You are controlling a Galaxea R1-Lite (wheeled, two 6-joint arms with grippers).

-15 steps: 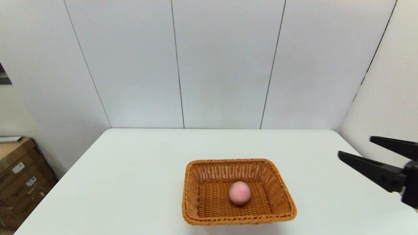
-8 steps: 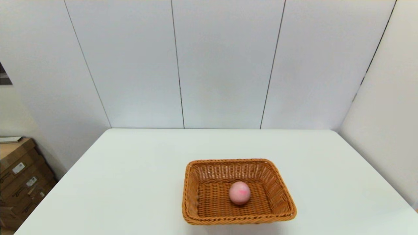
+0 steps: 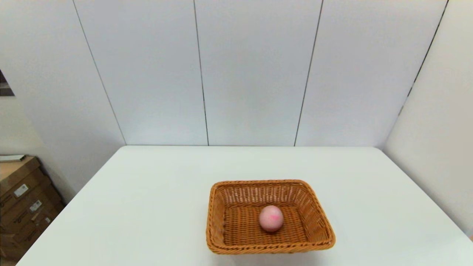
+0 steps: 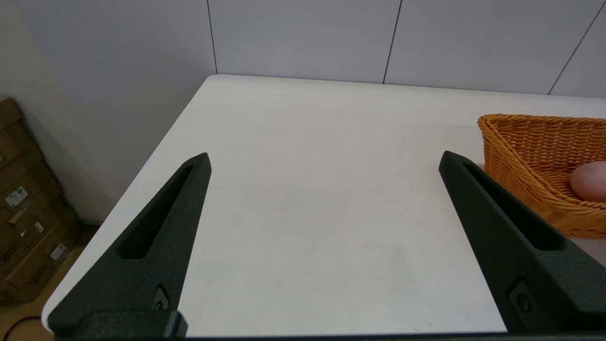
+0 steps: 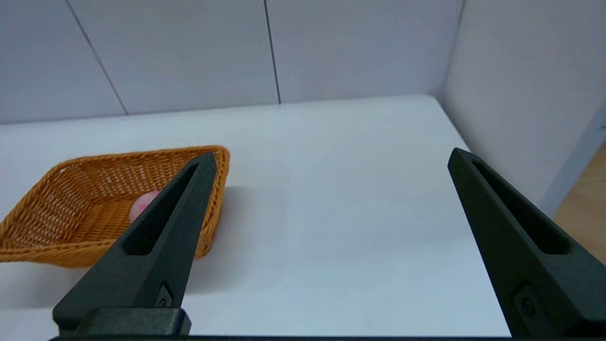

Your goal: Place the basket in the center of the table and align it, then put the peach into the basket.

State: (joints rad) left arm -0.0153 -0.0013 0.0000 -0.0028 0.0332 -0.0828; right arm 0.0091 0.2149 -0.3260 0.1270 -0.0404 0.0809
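Table (image 3: 147, 207): white top, bearing one basket.

Basket (image 3: 270, 216): wicker tray, set square to the table edges, near mid-width and toward the robot's side. It lies outside both grippers' spans: off to the right of the left gripper's right finger, and behind and to the left of the right gripper's left finger.

Peach (image 3: 271, 218): resting on the basket floor, about central, clear of the walls. In the right wrist view the left finger hides most of it.

Left gripper (image 4: 324, 158): jaws spread wide, nothing between them but bare table; held back near the table's left front, out of the head view.

Right gripper (image 5: 331, 158): jaws likewise wide apart and empty; held back at the right front, out of the head view.

Status, as judged: both placements appear done.

Risks, as judged:
- The basket sits close to the near edge; a finger sweeping in could catch the flared rim, skewing the alignment.
- The peach is round and unrestrained; any jolt to the basket could roll it against a wall.
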